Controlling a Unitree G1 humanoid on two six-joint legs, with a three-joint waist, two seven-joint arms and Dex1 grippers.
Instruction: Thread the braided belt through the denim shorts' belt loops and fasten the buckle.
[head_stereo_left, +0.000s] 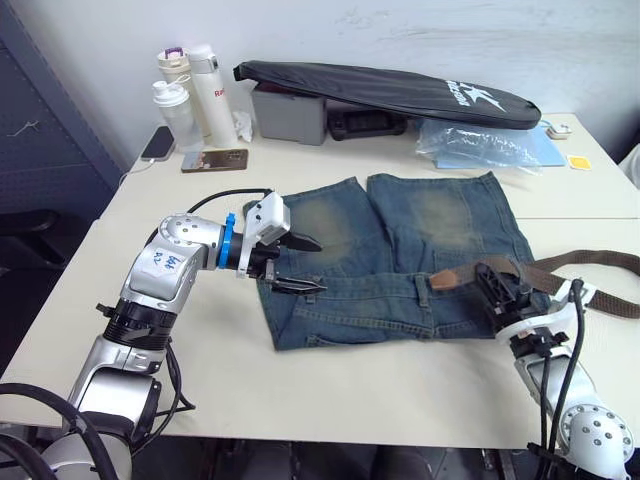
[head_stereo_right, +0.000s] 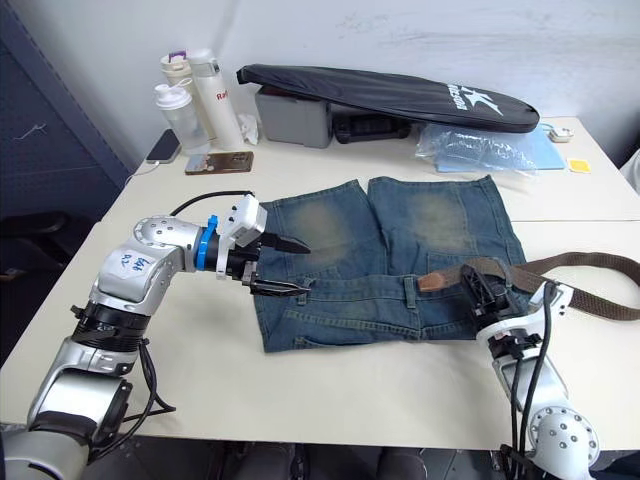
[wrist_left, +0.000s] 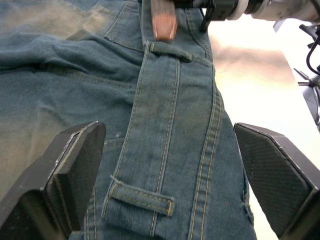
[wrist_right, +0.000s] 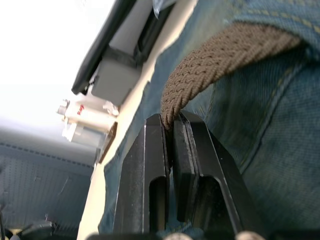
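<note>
Feeding the belt tip along the waistband

Right gripper (head_stereo_right: 487, 291) pinches the braided belt (head_stereo_right: 590, 265); keep its reddish tip flat toward the next belt loop (wrist_left: 142, 197), where the wide-open left gripper (head_stereo_right: 283, 266) waits over the denim shorts (head_stereo_right: 400, 240).

My head's two eyes look down over the counter (head_stereo_left: 400, 390); my wrist cameras sit close over the denim shorts (wrist_left: 165, 125), which all views share.

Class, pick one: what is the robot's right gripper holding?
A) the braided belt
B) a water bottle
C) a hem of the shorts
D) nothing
A: in the right wrist view the right gripper has its fingers shut on the braided belt, over the denim shorts.
</note>
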